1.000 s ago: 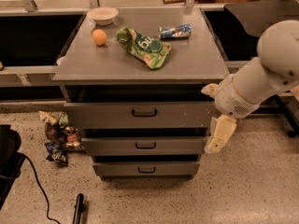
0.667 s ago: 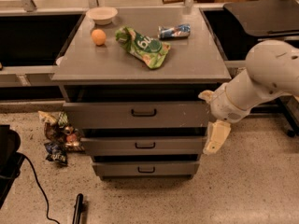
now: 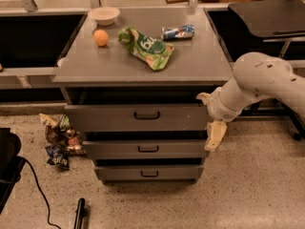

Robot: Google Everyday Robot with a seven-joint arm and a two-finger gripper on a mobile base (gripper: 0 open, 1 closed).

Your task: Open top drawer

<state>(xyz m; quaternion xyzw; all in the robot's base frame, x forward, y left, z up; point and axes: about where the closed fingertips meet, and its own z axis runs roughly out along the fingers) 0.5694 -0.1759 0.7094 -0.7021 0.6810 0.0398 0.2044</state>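
The cream two-finger gripper [image 3: 210,117] is hovering at the right end of the tall grey top drawer front [image 3: 105,118], fingers spread one above the other. The drawer's small dark loop handle [image 3: 147,114] is lying horizontally, well away towards the drawer's centre.

Grey cabinet top [image 3: 205,61]: white bowl [image 3: 104,15] at back left, orange [image 3: 100,37] just in front of it, not touching. Green snack bag [image 3: 147,47] lies flat mid-top. Can [image 3: 177,32] on its side behind the bag, toward the right. Speckled floor [image 3: 257,190]: heap of wrappers [image 3: 59,140] by the cabinet's left foot, black cable [image 3: 40,194] far left. Gripper [image 3: 210,120] hangs off the cabinet's right front corner, below the top.
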